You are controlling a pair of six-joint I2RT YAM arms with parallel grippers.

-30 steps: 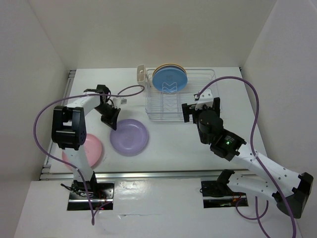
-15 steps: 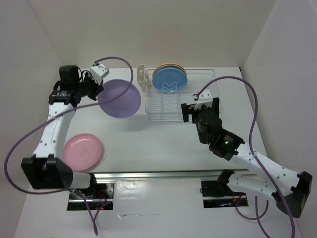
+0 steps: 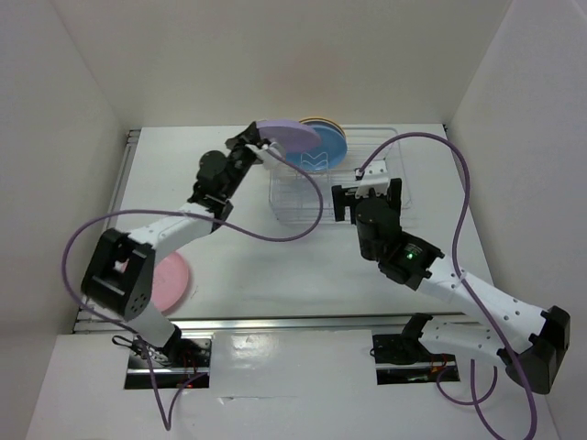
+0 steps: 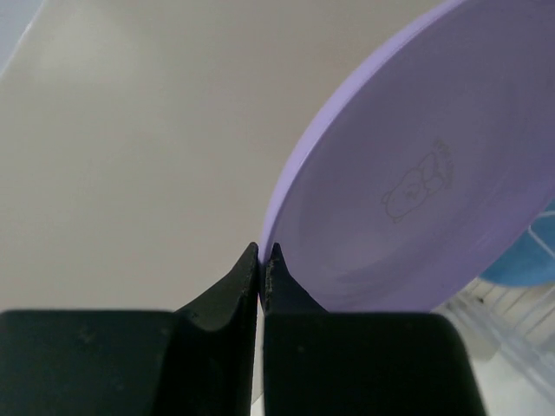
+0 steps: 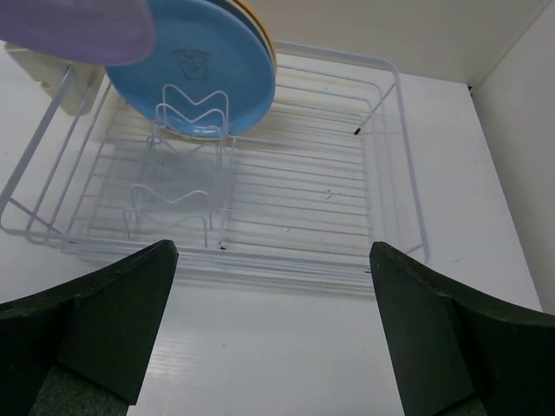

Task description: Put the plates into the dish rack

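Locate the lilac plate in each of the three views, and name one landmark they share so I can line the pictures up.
Top external: lilac plate upper centre, over the dish rack's left end.
Left wrist: fills the right half, rim pinched in the left gripper.
Right wrist: top left corner, cut by the frame.
Shared landmark: the light blue plate standing in the rack.

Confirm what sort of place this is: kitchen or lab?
Likely a lab test cell, not a kitchen: bare white walls, left arm and right arm on one table, dish rack and plates as props.
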